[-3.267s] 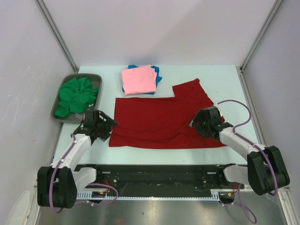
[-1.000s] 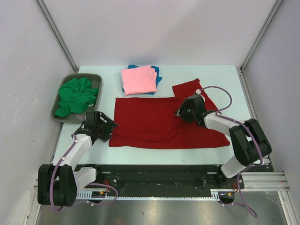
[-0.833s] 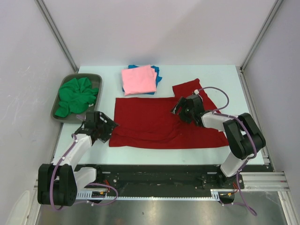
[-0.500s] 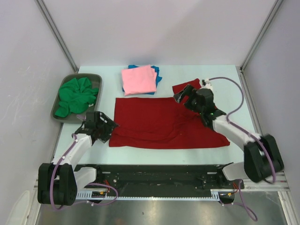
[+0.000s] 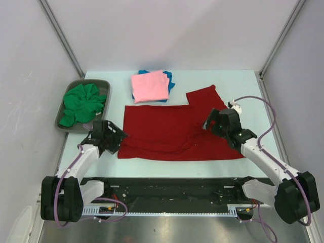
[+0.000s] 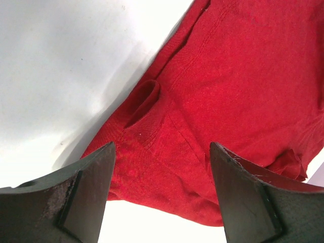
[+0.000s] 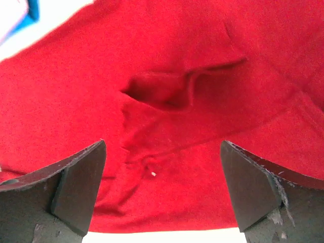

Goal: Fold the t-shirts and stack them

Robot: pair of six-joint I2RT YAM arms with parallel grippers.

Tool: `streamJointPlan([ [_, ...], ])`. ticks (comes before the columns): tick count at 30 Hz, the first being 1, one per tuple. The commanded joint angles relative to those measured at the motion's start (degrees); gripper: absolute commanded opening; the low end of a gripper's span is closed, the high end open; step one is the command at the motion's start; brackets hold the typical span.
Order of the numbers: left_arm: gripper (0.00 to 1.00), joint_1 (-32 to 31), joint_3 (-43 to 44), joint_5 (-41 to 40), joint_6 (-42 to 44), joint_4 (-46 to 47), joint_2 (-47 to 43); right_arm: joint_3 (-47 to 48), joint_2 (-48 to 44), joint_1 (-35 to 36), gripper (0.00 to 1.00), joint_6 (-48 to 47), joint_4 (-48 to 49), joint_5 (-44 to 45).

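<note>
A dark red t-shirt [image 5: 172, 129] lies spread flat on the table, one sleeve sticking out towards the back right. It fills the left wrist view [image 6: 233, 76] and the right wrist view [image 7: 152, 45], with a small raised fold near its middle. My left gripper [image 5: 112, 136] [image 6: 162, 148] hovers open over the shirt's near left corner. My right gripper [image 5: 211, 123] [image 7: 163, 144] hangs open above the shirt's right part, holding nothing. A folded pink t-shirt [image 5: 149, 86] rests on a blue t-shirt [image 5: 169, 78] at the back. A crumpled green t-shirt [image 5: 81, 104] fills the tray.
The grey tray [image 5: 99, 82] stands at the table's left edge, beside the left arm. Grey walls with metal posts close in the left, back and right sides. A corner of the blue t-shirt [image 7: 33, 9] shows at the top left of the right wrist view.
My right gripper has opened wide, risen off the shirt near the sleeve and drawn back to the right and nearer. The left arm has not moved.
</note>
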Motion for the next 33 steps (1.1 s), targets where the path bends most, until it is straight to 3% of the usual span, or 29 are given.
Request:
streamJointPlan([
  [1, 0.8, 0.37, -1.02, 0.89, 1.12, 1.33, -1.16, -4.4, -0.87, 0.02, 0.99, 1.16, -0.66, -0.59],
  [19, 0.8, 0.37, -0.5, -0.25, 2.35, 1.77, 1.74, -5.2, 18.29, -0.07, 1.0, 3.45, 23.15, -4.54],
  [33, 0.8, 0.37, -0.23, -0.69, 2.62, 2.03, 3.41, 3.06, 28.83, -0.07, 1.0, 2.3, 28.62, -3.93],
])
